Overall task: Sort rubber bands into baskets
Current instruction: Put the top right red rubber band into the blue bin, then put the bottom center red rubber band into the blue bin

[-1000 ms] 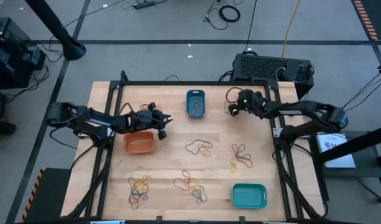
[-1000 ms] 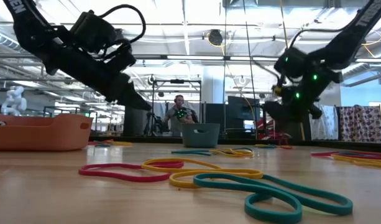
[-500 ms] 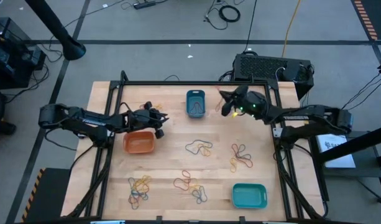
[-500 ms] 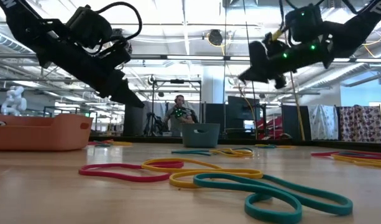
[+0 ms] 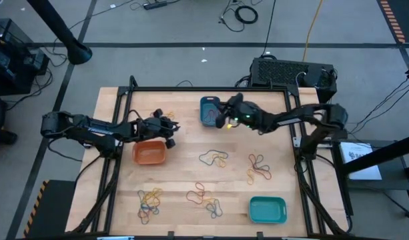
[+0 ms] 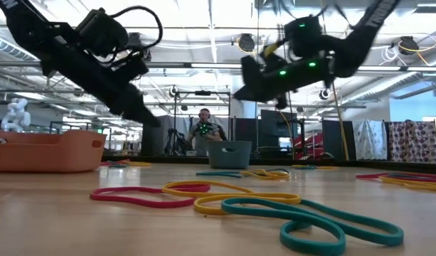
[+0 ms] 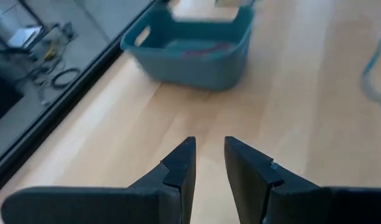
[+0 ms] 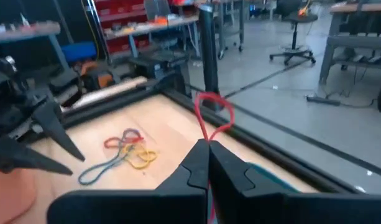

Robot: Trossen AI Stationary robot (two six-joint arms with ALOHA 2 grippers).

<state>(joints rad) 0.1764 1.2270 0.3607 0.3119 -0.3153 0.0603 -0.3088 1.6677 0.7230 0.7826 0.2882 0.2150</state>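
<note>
The right gripper (image 8: 207, 152) is seen clamped on a thin red rubber band (image 8: 210, 115), whose loop stands up above the closed fingertips; it is held over the narrow dark teal-blue plastic basket (image 5: 209, 111) at the far edge of the pale wooden table (image 5: 184, 170). The left gripper (image 7: 207, 158) is held narrowly parted with nothing between its dark, wedge-shaped fingers (image 7: 181, 165), above bare wood just beyond the orange rounded plastic basket (image 5: 149, 153).

The pinched band is shown only by the right wrist view. Only from above is the wider turquoise basket (image 5: 267, 209) at the near right seen, along with scattered clusters of thin coloured rubber bands (image 5: 213, 159). In the low view, glossy flat loops (image 6: 203, 195) of red, yellow and teal lie nearest.
</note>
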